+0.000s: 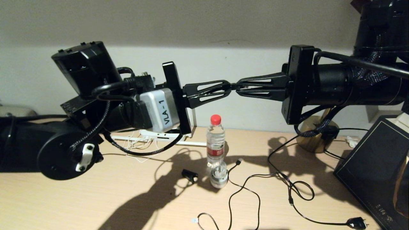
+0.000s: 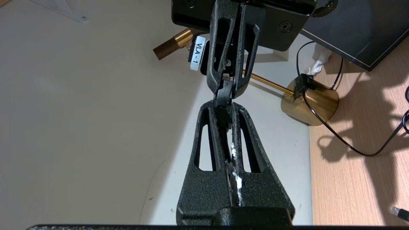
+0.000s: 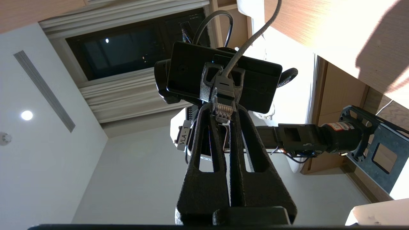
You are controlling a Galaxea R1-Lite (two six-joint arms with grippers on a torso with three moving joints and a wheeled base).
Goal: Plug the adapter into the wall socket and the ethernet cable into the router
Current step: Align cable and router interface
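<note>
left gripper (image 1: 228, 89) and right gripper (image 1: 239, 88) meet tip to tip in the air directly above the water bottle (image 1: 215, 143), both pinched narrow on the plug end of the ethernet cable (image 3: 222, 108). the right wrist view shows the clear plug with its gold contacts lying at the right gripper's tips, while the black boot behind it sits between the left gripper's fingers (image 3: 207, 80). the cable trails away from there. the router (image 1: 159, 136) lies flat on the desk to the left of the bottle, against the wall and partly hidden by the left arm. the adapter cannot be made out with certainty.

this looks like a hand-to-hand pass of the plug. done well, one grip should let go only once the other is firm on the boot, leaving the contacts and clip clear to enter the router's slot. the plug should stay square, not twisted, as it parts from the second hand. slack needs watching: the bottle stands right below, and loose black cords (image 1: 287, 188) lie to its right.
</note>
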